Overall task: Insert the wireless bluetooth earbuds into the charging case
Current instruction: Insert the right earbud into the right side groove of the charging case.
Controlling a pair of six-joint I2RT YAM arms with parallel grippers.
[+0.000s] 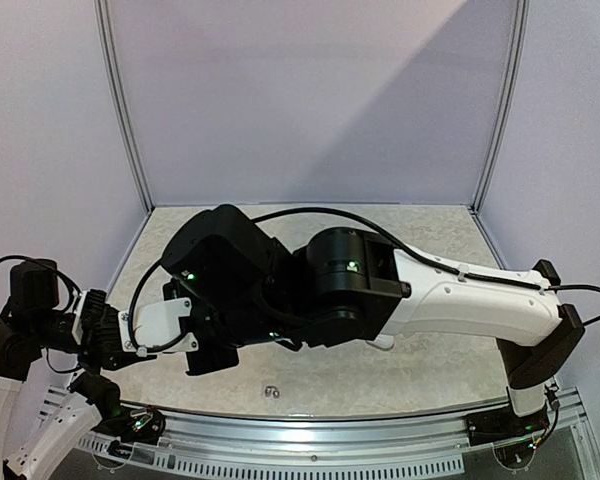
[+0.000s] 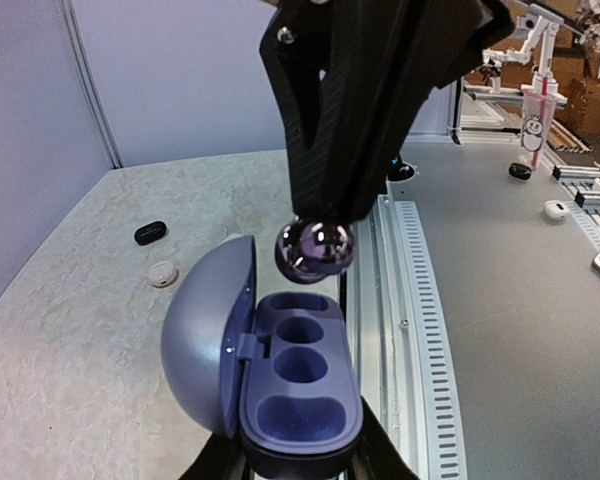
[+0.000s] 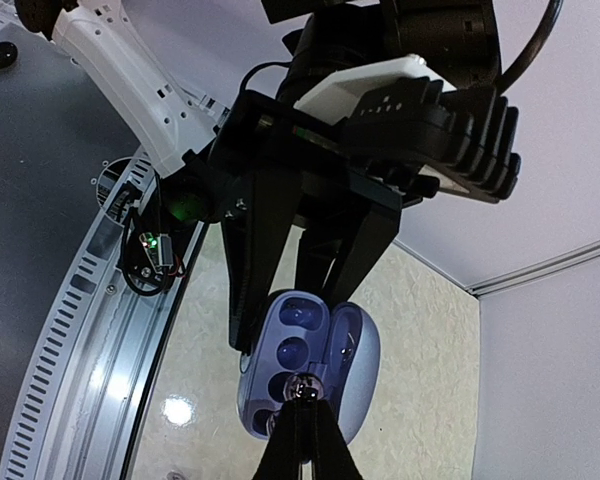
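Observation:
My left gripper (image 2: 298, 460) is shut on the open lavender-blue charging case (image 2: 302, 392), lid (image 2: 205, 335) swung to the left. Its recesses look empty in the left wrist view. My right gripper (image 3: 302, 398) is shut on a shiny grey-lavender earbud (image 3: 302, 382) and holds it just above the case (image 3: 280, 345). The left wrist view shows this earbud (image 2: 315, 247) hanging over the case's far end. In the top view the arms hide the case. One small earbud (image 1: 271, 390) lies on the table near the front edge.
A black rounded object and a white one (image 2: 163, 273) lie on the table left of the case. The metal front rail (image 2: 410, 290) runs close beside the case. The booth walls (image 1: 310, 100) enclose the table behind and at both sides.

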